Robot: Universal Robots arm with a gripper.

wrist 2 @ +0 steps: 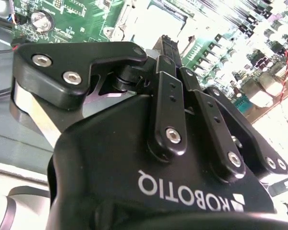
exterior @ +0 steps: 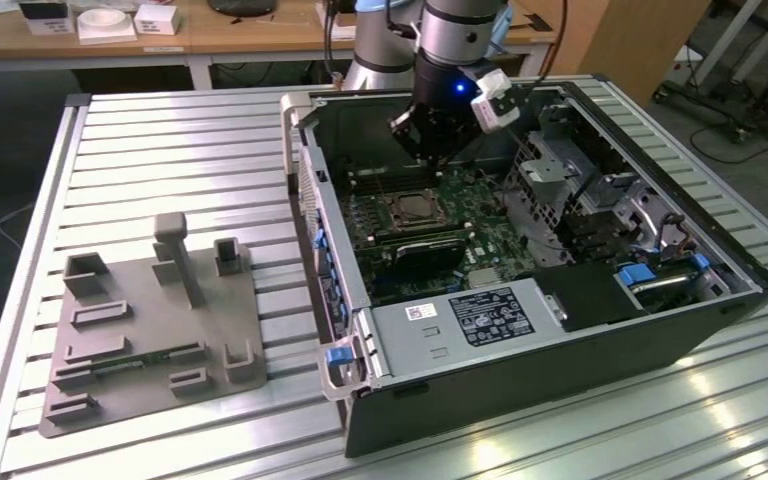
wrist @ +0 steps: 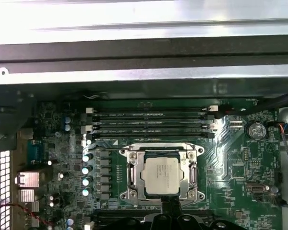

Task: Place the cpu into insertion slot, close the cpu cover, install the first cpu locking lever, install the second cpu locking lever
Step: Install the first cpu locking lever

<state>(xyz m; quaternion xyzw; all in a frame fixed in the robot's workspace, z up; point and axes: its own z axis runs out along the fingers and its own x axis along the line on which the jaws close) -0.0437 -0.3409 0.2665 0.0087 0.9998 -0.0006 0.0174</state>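
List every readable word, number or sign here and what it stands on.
Gripper: white maker's name across its housing, upside down in the second wrist view; left unquoted.
Cpu: faint print on its metal top, too blurred to read.
Grey box: white and black labels, too small to read.
Memory slots: pale markings, too small to read.

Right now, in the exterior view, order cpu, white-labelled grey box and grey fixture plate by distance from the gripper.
1. cpu, right beneath the gripper.
2. white-labelled grey box, nearer the camera.
3. grey fixture plate, off at exterior view's left.
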